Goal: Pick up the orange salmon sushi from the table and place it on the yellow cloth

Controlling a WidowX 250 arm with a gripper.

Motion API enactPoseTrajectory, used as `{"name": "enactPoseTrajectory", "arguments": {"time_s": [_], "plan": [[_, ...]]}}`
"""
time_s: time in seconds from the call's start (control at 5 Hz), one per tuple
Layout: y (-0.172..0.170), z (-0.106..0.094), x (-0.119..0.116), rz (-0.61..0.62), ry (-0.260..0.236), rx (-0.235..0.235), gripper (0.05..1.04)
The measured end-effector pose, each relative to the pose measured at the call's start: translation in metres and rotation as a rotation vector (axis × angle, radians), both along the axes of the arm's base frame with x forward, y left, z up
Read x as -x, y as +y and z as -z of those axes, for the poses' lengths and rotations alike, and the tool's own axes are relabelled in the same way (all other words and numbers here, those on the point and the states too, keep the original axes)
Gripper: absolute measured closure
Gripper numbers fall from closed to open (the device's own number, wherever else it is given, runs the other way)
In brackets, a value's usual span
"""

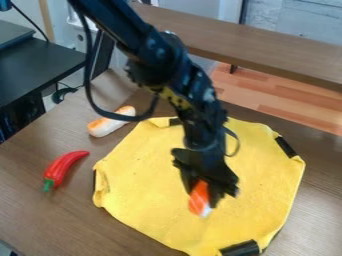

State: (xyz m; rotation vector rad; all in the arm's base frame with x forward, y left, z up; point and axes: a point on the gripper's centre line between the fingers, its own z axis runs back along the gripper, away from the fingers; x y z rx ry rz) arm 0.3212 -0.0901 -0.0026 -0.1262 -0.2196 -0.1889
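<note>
Camera view: arm comes in from the top edge, slanting down toward the middle; tool (206, 193) points down over the yellow cloth (140, 175), right of the cloth's centre line. Tool is grasping an orange-and-white piece (198, 198); fingers parted about as wide as the piece, no more. Upper part of the piece is hidden between the fingers, orange part with pale streaks shows, white end sticks out at the bottom. Can't tell if its lower end touches the cloth or sits just above it.

Cloth is roughly round, spread on the brown bench (40, 220), edges partly folded, black strips (286, 147) at several spots along the rim. Red chili pepper (63, 166) lies on the bench left of the cloth, apart from it, green stem toward the near side. White-and-browned oblong piece (110, 122) lies past the cloth's upper left edge, next to the hanging black cable (89, 75). Dark desk (40, 62) at upper left.
</note>
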Motion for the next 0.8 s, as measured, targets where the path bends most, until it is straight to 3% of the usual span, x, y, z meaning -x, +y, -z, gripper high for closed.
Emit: {"name": "enactPoseTrajectory", "arguments": {"time_s": [0.4,0.6,0.8], "plan": [[-0.029,0.02,-0.003,0.122,-0.032,-0.041,0.463],[-0.025,0.03,-0.002,0.128,-0.017,-0.089,0.172],[-0.023,0.028,0.01,0.14,0.008,-0.082,0.079]]}}
